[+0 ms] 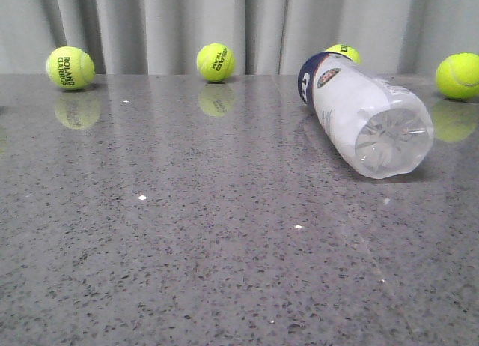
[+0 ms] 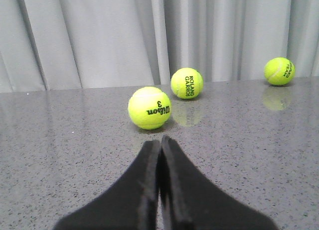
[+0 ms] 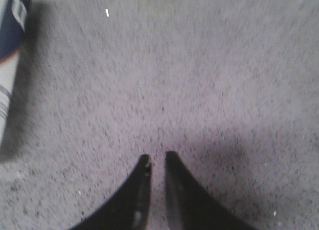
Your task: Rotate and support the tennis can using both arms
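Grey pleated curtains close off the far edge of a speckled grey table (image 1: 187,271), and the tennis can (image 1: 363,117) lies on its side on it, clear moulded base toward the camera and navy band toward the curtains. A yellow-green ball (image 1: 343,53) sits just behind the can's navy end; another ball (image 1: 458,76) lies beyond the can on its right.

Judging by this, the task is at its approach stage: neither arm touches the can.

The left gripper (image 2: 159,145) has its fingers pressed together with nothing between them, facing a Wilson ball (image 2: 149,108) (the can is absent from that view). The right gripper (image 3: 157,158) shows only a narrow gap, holding nothing, over bare table. The can's navy and orange end (image 3: 11,36) lies well apart from those fingers.

Next, both grippers likely need to open and close in on the can.
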You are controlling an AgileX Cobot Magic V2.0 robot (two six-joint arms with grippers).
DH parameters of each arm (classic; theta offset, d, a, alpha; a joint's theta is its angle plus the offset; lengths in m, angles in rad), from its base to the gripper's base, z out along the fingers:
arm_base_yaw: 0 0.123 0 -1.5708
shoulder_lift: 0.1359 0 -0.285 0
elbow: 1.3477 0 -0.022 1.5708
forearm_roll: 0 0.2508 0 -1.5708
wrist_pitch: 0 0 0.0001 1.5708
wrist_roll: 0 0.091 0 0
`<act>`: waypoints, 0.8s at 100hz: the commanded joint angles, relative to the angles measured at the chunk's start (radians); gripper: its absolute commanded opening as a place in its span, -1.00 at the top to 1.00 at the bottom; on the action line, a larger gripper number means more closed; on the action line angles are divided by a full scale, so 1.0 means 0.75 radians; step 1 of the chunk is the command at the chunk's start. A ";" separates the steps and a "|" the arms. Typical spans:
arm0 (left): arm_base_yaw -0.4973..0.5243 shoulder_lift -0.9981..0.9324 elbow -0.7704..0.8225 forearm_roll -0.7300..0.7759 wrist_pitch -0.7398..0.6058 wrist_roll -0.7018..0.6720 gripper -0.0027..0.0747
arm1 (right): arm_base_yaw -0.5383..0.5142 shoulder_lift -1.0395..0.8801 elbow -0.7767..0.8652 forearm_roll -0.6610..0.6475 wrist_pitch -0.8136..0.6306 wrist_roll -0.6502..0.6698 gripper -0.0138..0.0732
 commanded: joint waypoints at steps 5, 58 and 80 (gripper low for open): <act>-0.005 -0.044 0.060 -0.004 -0.114 -0.015 0.98 | -0.011 0.047 -0.056 -0.004 0.020 -0.039 -0.50; -0.005 -0.044 0.060 -0.004 -0.114 -0.015 0.98 | 0.018 0.167 -0.214 0.242 0.110 -0.139 -0.72; -0.005 -0.044 0.060 -0.004 -0.114 -0.015 0.98 | 0.176 0.402 -0.437 0.309 0.189 -0.142 -0.72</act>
